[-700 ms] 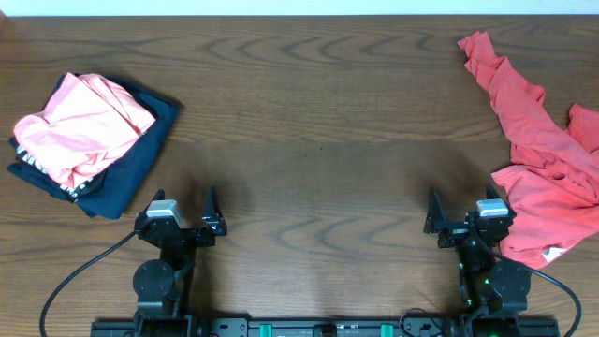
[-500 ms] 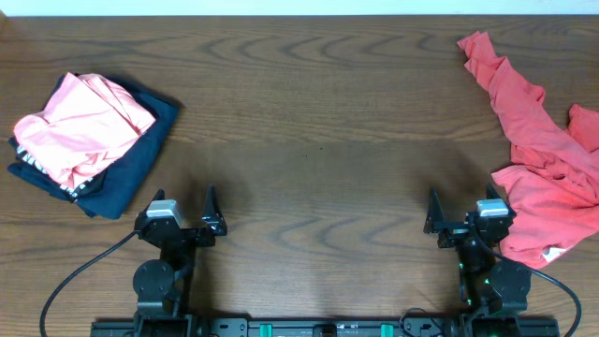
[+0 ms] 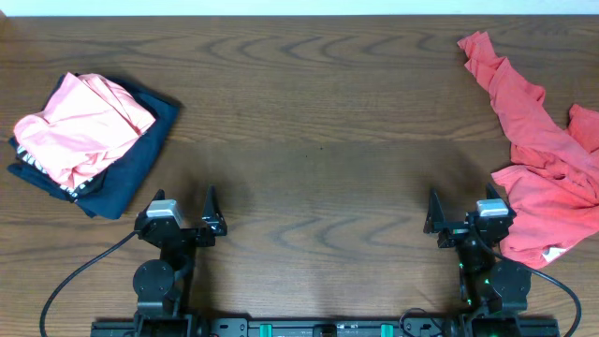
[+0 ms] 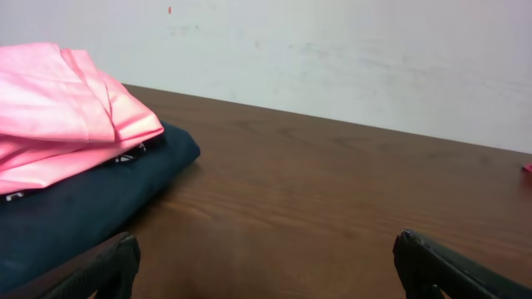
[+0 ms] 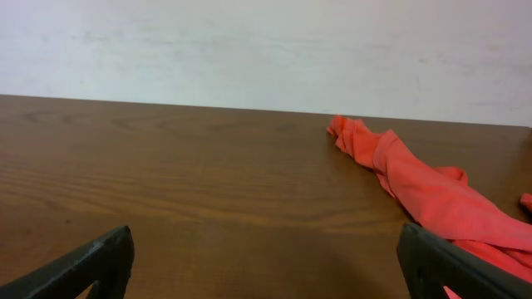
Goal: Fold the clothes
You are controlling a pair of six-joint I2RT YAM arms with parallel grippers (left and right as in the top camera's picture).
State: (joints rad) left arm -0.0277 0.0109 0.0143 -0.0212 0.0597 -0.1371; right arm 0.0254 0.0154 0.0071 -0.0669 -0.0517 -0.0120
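**Wooden table, two idle arms, one unfolded shirt**

Dark brown wood-grain table (image 3: pixel 318 112), with a white wall behind its far edge in both wrist views.

- Left gripper (image 3: pixel 178 213): raised at the near edge, fingers spread wide, nothing between them.
- Right gripper (image 3: pixel 471 213): raised at the near edge, fingers spread wide, nothing between them.
- Coral-red T-shirt (image 3: pixel 547 178): crumpled and unfolded. It lies ahead of the right gripper and to its outer side, in a long strip toward the far corner. Its near end bunches just beside the right gripper's body. No finger touches it. A small white patch shows near its near end.
- Salmon-pink garment (image 3: pixel 80 131): folded, ahead of the left gripper and to its outer side, apart from it. It rests on top of the item below.
- Dark navy garment (image 3: pixel 131 173): folded, beneath the pink one, its edge showing on the side nearer the left gripper.
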